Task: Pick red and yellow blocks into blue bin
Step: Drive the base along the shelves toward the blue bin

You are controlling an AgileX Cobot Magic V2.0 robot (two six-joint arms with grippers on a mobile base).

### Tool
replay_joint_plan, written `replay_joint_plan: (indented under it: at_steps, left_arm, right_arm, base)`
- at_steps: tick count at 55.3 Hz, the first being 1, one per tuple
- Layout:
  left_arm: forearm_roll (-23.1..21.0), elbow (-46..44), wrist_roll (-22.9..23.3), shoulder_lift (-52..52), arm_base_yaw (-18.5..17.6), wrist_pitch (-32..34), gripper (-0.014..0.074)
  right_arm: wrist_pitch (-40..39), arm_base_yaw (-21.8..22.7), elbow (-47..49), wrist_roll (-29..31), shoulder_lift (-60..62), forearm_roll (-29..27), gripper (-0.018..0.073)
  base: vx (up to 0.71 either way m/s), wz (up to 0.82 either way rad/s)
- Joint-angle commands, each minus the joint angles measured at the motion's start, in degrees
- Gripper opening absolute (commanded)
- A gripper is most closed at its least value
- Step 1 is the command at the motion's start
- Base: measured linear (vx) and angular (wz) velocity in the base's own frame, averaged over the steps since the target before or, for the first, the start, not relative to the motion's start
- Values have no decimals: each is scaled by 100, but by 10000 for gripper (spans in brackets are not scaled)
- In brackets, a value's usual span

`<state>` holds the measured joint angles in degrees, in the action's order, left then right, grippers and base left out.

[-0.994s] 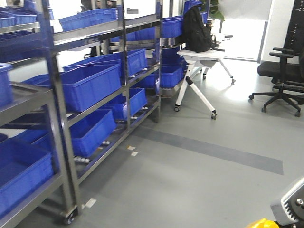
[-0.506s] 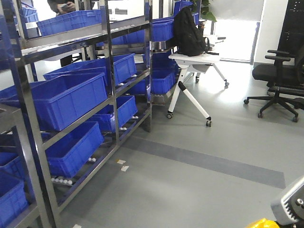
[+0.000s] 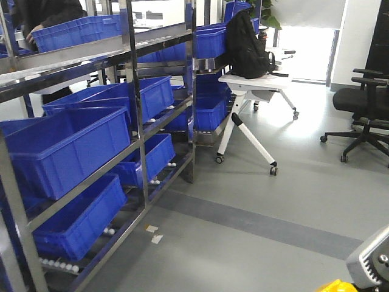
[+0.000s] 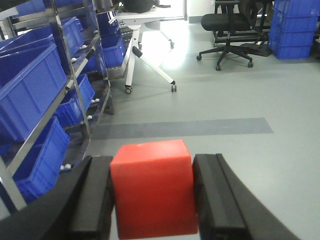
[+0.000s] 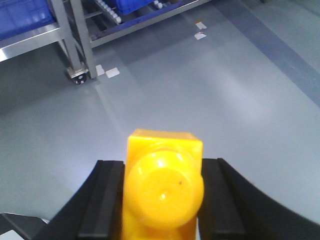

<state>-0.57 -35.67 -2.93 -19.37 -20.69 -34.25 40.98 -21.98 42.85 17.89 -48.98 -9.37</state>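
Observation:
My left gripper (image 4: 152, 160) is shut on the red cube (image 4: 152, 192), which fills the gap between the black fingers (image 4: 95, 200) and is held above the grey floor. My right gripper (image 5: 162, 165) is shut on the yellow brick (image 5: 162, 192), one round stud facing the camera. The brick's top also shows at the bottom edge of the front view (image 3: 335, 286). Several large blue tubs (image 3: 67, 146) with thick rims stand on a steel rack (image 3: 137, 121). I cannot tell which one is the task's blue bin.
The rack runs along the left side, with a castor foot (image 5: 79, 76) on the floor. A white folding table (image 3: 252, 82) carries a black backpack (image 3: 246, 39). Black office chairs (image 3: 364, 103) stand at the right. Stacked blue crates (image 4: 295, 25) stand at the far right.
The front view has shifted along the rack: the shelves and tubs stand differently in the picture and the table has moved slightly. The yellow brick stays in the same bottom corner.

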Motion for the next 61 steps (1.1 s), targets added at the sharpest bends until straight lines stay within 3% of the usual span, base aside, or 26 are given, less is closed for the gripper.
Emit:
replay_joint_plan:
  at_steps: [1,36,61]
  left_arm:
    - [-20,-145,-2,-72,-29,500,282]
    - [-20,-145,-2,-72,-29,500,282]
    - [-20,-145,-2,-72,-29,500,282]
  right_arm:
    - [-374,-5,161,27,42,-7,265]
    - [-374,-5,161,27,42,-7,265]
    - [-374,-5,161,27,42,-7,265]
  base:
    - [37,-3]
    - [35,0]
    - [21,54]
